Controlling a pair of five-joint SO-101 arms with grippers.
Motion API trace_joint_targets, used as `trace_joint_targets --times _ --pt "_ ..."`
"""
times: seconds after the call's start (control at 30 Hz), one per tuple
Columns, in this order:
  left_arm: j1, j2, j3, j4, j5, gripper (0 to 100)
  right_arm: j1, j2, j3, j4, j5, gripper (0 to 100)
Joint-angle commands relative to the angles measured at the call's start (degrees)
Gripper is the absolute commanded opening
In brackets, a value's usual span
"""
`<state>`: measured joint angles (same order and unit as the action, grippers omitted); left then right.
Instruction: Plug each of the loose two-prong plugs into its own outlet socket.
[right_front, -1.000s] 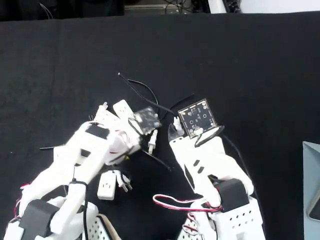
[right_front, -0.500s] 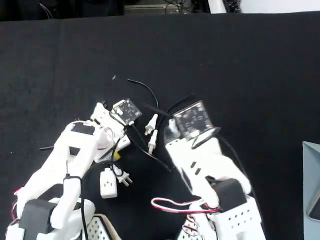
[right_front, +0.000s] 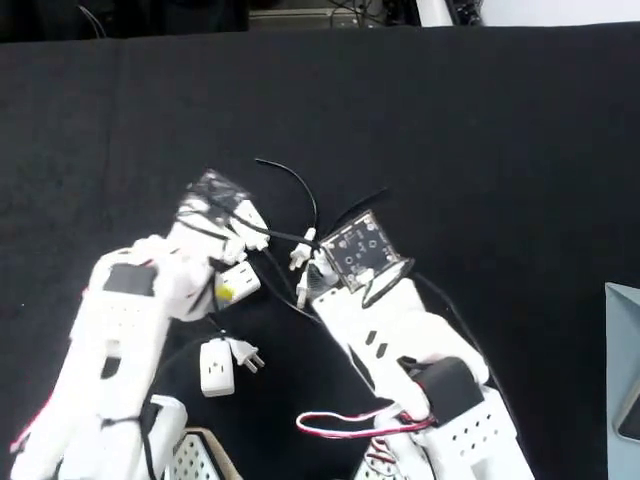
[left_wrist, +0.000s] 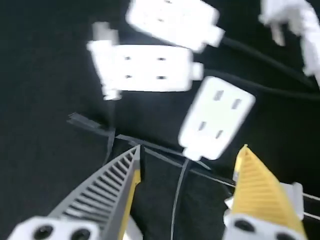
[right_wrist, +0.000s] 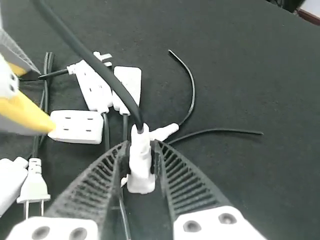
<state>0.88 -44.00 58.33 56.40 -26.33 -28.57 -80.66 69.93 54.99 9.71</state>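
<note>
Nearest pair: a flat white plastic outlet block (right_front: 214, 368) is lying closest to the arm bases on the black cloth table (right_front: 500, 150). A small white two-prong plug (right_front: 246, 355) is sitting just beside it at 3 o'clock, prongs bare and not inserted.
Right gripper: the right gripper (right_wrist: 140, 145) is pinching a white moulded plug on a thick black cord (right_wrist: 139, 170), its ribbed fingers pressing both flanks.
Held plug axis: in the high view it is running roughly 12 to 6 o'clock, with the cord leaving the 12 o'clock end. The prongs are hiding, so I am judging that they are pointing toward 6.
Left gripper: the left gripper (left_wrist: 190, 150) is hanging spread wide, one grey ribbed finger and one yellow finger straddling the near end of a white four-slot outlet block (left_wrist: 216, 116). Whether either finger is touching it cannot be told.
Deciding relation: in the high view that four-slot block is lying near the held plug at about its 9 o'clock, slots facing up. The plug is probably needing a turn prongs-down before travelling that way. The left arm is sitting nearer for steadying the socket.
Next out: a second loose white plug on a thin curved cord (right_front: 302, 250) is lying just beside the held one at 12 o'clock.
Farthest: a long white outlet block (left_wrist: 150, 67) and a further white outlet block (left_wrist: 175, 20) are lying side by side beyond the four-slot one.
</note>
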Motion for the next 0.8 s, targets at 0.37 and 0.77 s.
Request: trace_joint_targets --times 0.37,0.77 --pt "-8.6 -24.8 23.8 -11.2 9.3 30 -5.4 21.6 -8.0 -7.1 -11.8 1.1" --pt "-18.6 -28.4 22.7 -11.2 16.4 30 -12.3 31.9 1.5 -38.7 -12.2 1.1"
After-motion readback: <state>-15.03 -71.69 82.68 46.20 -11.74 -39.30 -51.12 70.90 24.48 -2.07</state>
